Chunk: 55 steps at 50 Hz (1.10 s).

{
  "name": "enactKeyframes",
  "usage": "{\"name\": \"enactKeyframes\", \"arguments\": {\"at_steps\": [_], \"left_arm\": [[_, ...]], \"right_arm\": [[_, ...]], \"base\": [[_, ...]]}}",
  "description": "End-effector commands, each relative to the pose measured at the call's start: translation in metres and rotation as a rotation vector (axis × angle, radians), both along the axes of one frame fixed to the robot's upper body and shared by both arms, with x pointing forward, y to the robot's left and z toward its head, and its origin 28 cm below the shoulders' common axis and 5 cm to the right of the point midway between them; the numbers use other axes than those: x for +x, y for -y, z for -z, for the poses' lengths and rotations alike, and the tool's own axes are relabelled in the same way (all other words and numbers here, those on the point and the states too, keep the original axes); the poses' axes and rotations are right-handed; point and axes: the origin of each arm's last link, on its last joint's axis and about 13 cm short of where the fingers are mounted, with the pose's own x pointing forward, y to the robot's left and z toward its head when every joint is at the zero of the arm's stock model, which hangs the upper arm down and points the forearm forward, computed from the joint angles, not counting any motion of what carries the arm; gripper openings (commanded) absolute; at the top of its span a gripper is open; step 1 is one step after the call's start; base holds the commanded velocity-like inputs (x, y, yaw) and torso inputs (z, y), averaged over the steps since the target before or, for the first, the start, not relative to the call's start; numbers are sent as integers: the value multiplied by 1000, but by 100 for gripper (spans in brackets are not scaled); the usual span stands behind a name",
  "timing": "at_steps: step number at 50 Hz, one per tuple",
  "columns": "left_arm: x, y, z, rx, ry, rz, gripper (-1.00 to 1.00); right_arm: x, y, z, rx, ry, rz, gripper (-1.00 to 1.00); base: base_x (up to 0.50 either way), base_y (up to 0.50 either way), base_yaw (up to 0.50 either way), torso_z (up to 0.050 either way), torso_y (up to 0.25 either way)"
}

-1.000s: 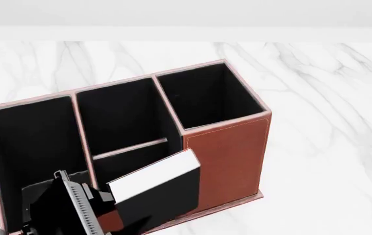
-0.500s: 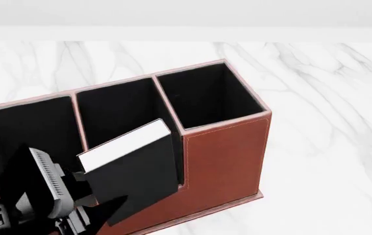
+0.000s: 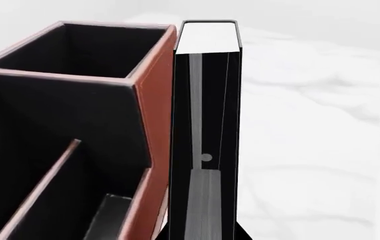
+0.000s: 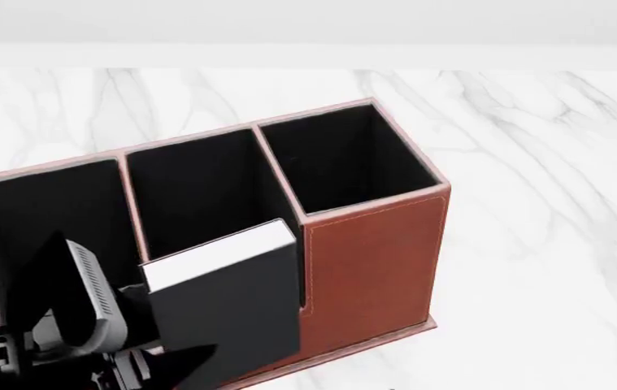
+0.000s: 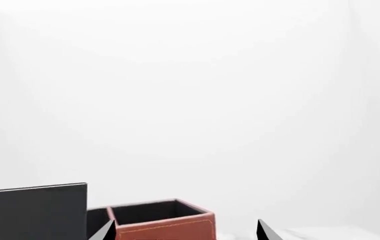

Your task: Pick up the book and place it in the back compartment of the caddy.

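Head view shows you the caddy (image 4: 373, 260) standing on the white marble table (image 4: 547, 162), its reddish-brown wall facing you and 3 black-lined cells open along the far side; the tall square cell sits at the right end, the long cell at the left. Your left gripper (image 4: 140, 313) is low at the left of this view, clamped on the book (image 4: 232, 305); the book is upright with its white page edges turned up and slightly tilted, held in front of the caddy's low wall and hiding most of the front middle cells. You cannot see the back compartment's floor from here; the book covers that spot, so whether its lower edge is inside the cell or outside the wall cannot be told in this view.

Left wrist view gives you more: the book (image 3: 207, 125) runs straight away from the camera, pinched between the 2 fingers, and it lies just beside the outer face of the caddy (image 3: 153, 115) wall, on the outside of it; a short divider and black lining show within the cells.

Right wrist view: your right gripper (image 5: 186, 232) shows only 2 dark fingertips spread apart with nothing between them; beyond them are the caddy's (image 5: 166, 225) tall end and the book's (image 5: 33, 212) black cover.
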Motion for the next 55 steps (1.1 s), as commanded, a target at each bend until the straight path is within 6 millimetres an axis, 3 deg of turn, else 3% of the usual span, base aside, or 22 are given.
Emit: {"name": "enactKeyframes", "arguments": {"at_steps": [1, 16, 19, 31, 55], "left_arm": [[3, 4, -14, -39, 10, 4, -100], [17, -9, -21, -44, 5, 47, -100], [19, -10, -23, -48, -10, 155, -100], [30, -20, -22, -63, -46, 246, -100], [51, -21, -28, -165, 16, 134, -100]], "right_arm": [[1, 0, 1, -19, -3, 20, 100], [2, -2, 3, -31, -19, 10, 100], [3, -3, 4, -39, -26, 6, 100], [4, -4, 5, -46, -32, 2, 100], [4, -4, 5, -48, -31, 1, 100]], "base": [[0, 0, 0, 0, 0], [0, 0, 0, 1, 1], [0, 0, 0, 0, 3], [0, 0, 0, 0, 1], [0, 0, 0, 0, 1]]}}
